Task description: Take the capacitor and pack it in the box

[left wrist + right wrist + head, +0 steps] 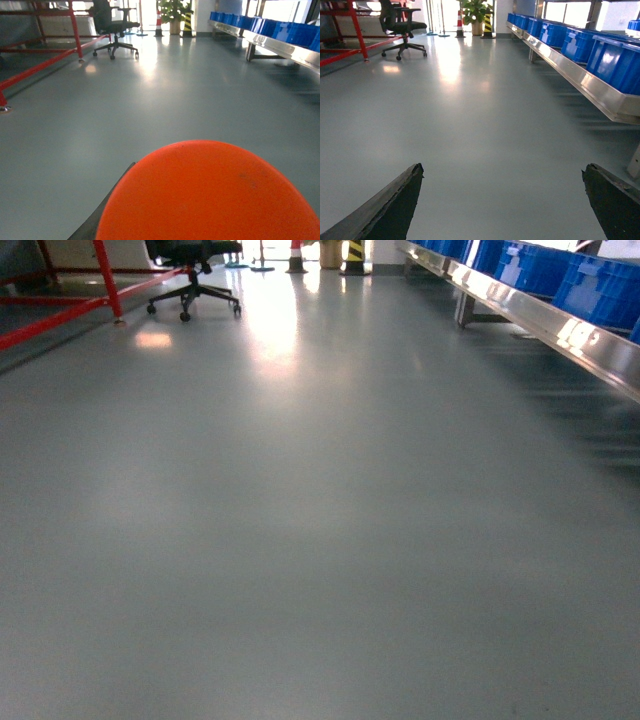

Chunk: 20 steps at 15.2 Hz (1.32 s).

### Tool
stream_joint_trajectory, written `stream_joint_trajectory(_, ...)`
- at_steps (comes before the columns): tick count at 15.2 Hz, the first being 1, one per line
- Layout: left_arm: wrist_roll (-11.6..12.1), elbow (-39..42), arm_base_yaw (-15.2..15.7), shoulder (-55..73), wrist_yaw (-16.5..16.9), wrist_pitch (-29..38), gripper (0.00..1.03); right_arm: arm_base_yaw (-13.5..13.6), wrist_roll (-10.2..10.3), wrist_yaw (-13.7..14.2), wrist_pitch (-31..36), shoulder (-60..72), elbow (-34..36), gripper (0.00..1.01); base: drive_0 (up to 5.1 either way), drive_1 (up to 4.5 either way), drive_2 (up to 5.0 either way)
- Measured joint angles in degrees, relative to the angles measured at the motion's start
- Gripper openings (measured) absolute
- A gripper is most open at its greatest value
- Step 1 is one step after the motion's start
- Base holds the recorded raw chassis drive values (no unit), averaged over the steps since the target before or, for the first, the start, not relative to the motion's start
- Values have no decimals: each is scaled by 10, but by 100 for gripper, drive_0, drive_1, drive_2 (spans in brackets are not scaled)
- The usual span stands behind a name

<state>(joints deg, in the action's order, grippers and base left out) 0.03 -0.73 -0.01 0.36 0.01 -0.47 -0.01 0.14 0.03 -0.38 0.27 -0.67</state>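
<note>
floor: grey glossy shop floor, fills all three views, glare streak running down from the far doorway
conveyor: steel rail along the right side, running away from the robot
blue bins: row sitting on the conveyor, right edge of every view
red frame: tubular steel, far left, feet on the floor
office chair: black, on castors, just beside the red frame, far end
orange dome: big rounded orange surface filling the bottom of the left wrist view; can't tell what it is
right gripper: aimed roughly level down the aisle, two dark fingers spread wide at the bottom corners, bare floor between them
left gripper: a dark edge shows beside the orange dome, the fingers are partly apart, holding it
arms: neither shows in the head view
plant: potted, far end, next to a striped post
box: not visible in any view
</note>
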Motion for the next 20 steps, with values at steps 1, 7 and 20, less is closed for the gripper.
stream_joint_trajectory(1,0,0,0,0,0,2,43,0,0,0,0,0,0,98,-505,241,241)
stream_joint_trajectory(7,0,0,0,0,-1,0,43,0,0,0,0,0,0,98,-499,246,246)
stream_joint_trajectory(20,0,0,0,0,0,3,43,0,0,0,1,0,0,98,-499,246,246)
